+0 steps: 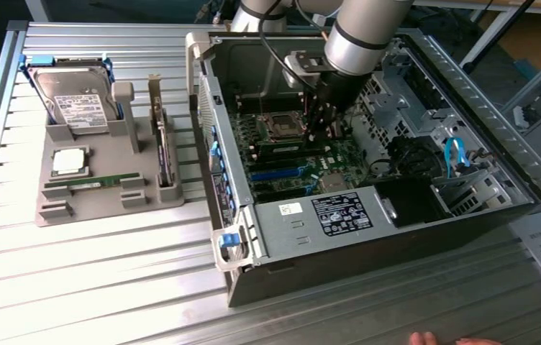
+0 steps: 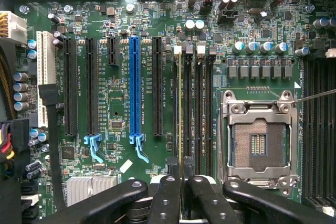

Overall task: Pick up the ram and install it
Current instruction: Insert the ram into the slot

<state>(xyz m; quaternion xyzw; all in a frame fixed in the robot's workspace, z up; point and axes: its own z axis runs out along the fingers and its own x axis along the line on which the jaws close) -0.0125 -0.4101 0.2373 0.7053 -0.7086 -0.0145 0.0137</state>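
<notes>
I hold the gripper (image 2: 181,181) narrow, pinching the ram (image 2: 180,108) edge-on -- aligned with a motherboard (image 2: 121,77) slot for seating.

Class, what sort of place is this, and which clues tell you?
Probably a robotics test bench for computer assembly: a robot arm reaching into an open computer case, on a slatted metal table.
</notes>
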